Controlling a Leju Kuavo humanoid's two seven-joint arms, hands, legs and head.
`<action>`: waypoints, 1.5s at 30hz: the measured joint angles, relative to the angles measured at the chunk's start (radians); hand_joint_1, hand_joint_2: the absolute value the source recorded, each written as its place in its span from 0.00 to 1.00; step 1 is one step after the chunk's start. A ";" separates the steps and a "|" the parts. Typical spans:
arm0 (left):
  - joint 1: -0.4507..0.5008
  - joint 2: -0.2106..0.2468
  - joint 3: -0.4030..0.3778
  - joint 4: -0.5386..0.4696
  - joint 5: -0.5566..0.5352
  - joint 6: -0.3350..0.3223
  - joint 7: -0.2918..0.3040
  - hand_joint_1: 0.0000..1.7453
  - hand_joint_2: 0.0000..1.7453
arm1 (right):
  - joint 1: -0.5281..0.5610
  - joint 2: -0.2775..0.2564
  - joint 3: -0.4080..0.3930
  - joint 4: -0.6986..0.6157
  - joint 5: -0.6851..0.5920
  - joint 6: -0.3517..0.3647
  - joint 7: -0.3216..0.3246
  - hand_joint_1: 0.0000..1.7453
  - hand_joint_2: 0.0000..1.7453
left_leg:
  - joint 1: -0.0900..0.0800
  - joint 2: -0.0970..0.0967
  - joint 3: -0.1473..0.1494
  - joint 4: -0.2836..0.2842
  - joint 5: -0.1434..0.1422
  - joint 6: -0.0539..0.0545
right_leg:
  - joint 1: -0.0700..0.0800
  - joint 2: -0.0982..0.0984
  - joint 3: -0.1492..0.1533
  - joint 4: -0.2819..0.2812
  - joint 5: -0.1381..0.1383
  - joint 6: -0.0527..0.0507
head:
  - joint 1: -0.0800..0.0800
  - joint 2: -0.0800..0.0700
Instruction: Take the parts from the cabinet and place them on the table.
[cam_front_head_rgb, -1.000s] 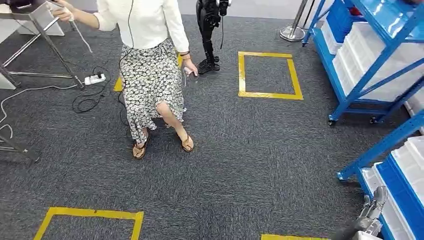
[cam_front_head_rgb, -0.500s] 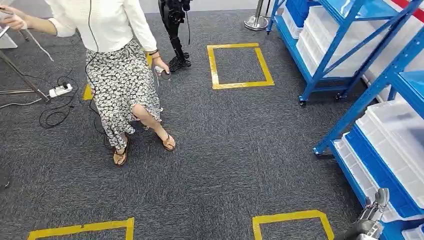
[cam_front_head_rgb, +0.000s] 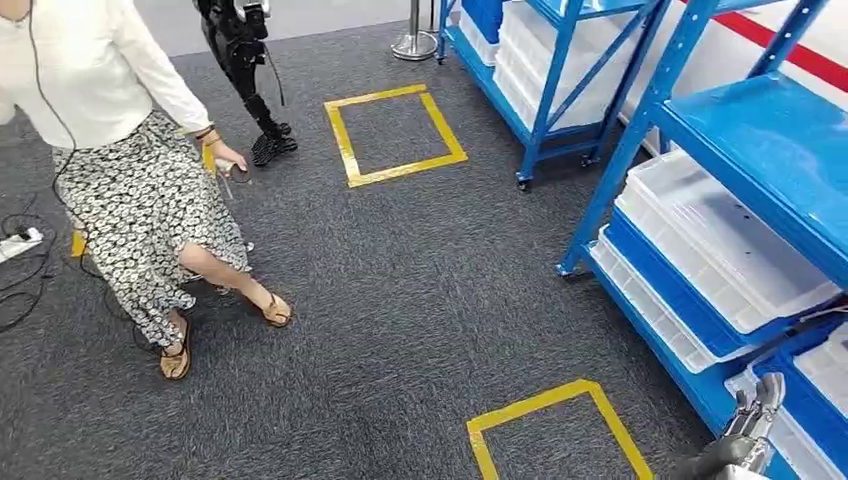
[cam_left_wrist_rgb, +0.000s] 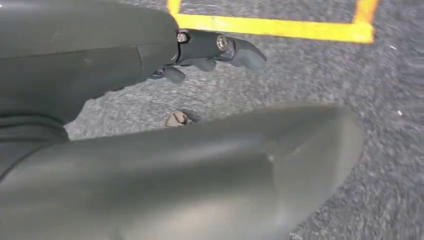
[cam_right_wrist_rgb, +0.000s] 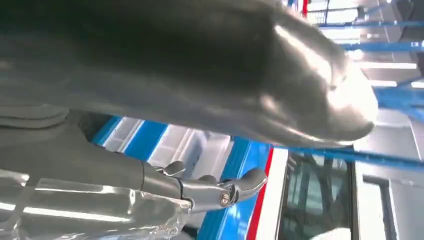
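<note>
1. While the right hand (cam_front_head_rgb: 748, 425) stays at the head view's lower right, its fingers are spread and hold nothing.
2. Just beside it stands the blue cabinet (cam_front_head_rgb: 700, 130), with white trays (cam_front_head_rgb: 720, 235) on its shelves; parts inside cannot be made out.
3. Left hand (cam_left_wrist_rgb: 215, 50) hangs over grey carpet (cam_front_head_rgb: 420, 290), fingers loosely apart, empty.
4. A person (cam_front_head_rgb: 120, 170) stands well apart, near a yellow square (cam_front_head_rgb: 395, 135).

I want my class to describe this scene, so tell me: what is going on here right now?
The robot stands on grey carpet beside blue shelving that holds white bins. Its right hand is raised near the lower shelves and holds nothing; its left hand hangs over the floor, also holding nothing. No part has been taken yet. A person in a patterned skirt stands near yellow floor markings.
</note>
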 joint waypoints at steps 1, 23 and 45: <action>0.000 0.000 0.000 0.000 -0.001 0.000 0.000 0.00 0.00 | -0.001 0.000 0.000 0.000 0.000 0.000 0.000 0.00 0.00 | -0.002 0.007 -0.002 -0.010 0.002 0.002 | 0.005 0.012 -0.010 0.005 0.000 0.005 | 0.000 0.000; -0.004 -0.003 0.000 -0.002 0.013 0.000 -0.009 0.00 0.00 | 0.004 0.008 -0.027 -0.013 0.005 0.043 -0.005 0.00 0.00 | -0.004 0.096 -0.048 0.137 -0.110 -0.016 | -0.017 -0.105 -0.005 -0.007 0.004 -0.005 | -0.011 0.000; -0.005 -0.005 0.000 -0.002 0.011 -0.006 -0.010 0.00 0.00 | 0.009 0.019 -0.046 -0.022 0.014 0.057 -0.004 0.00 0.00 | -0.006 0.183 0.011 -0.060 0.037 0.024 | -0.026 -0.167 -0.022 0.021 -0.018 0.075 | -0.002 0.000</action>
